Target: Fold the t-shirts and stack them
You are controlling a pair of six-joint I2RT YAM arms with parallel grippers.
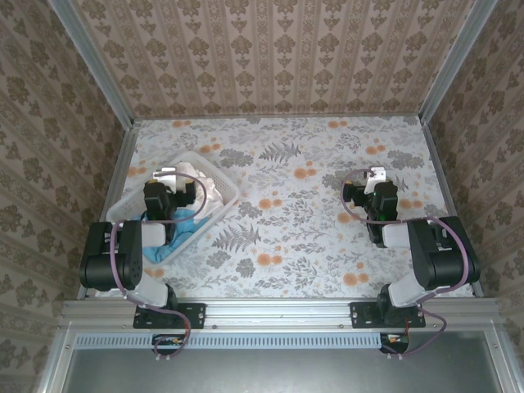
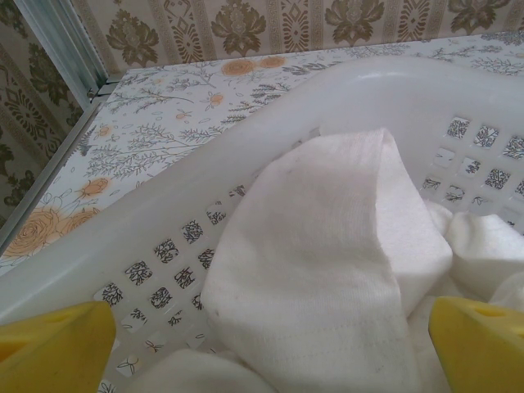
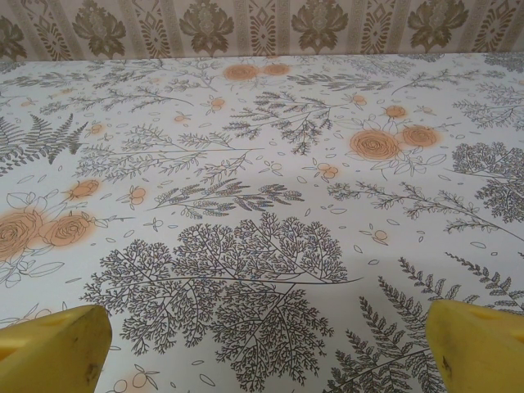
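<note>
The left fingers (image 2: 51, 348) were held wide apart, clamped on nothing, over the white basket (image 2: 164, 237). The cream-white t-shirt (image 2: 327, 246) was bunched in the basket, between and just ahead of them. The sky-blue t-shirt (image 1: 182, 223) lay behind them at the basket's near end. The right fingers (image 3: 49, 348) were likewise spread apart over the bare floral surface (image 3: 262, 205), well apart from both shirts.
</note>
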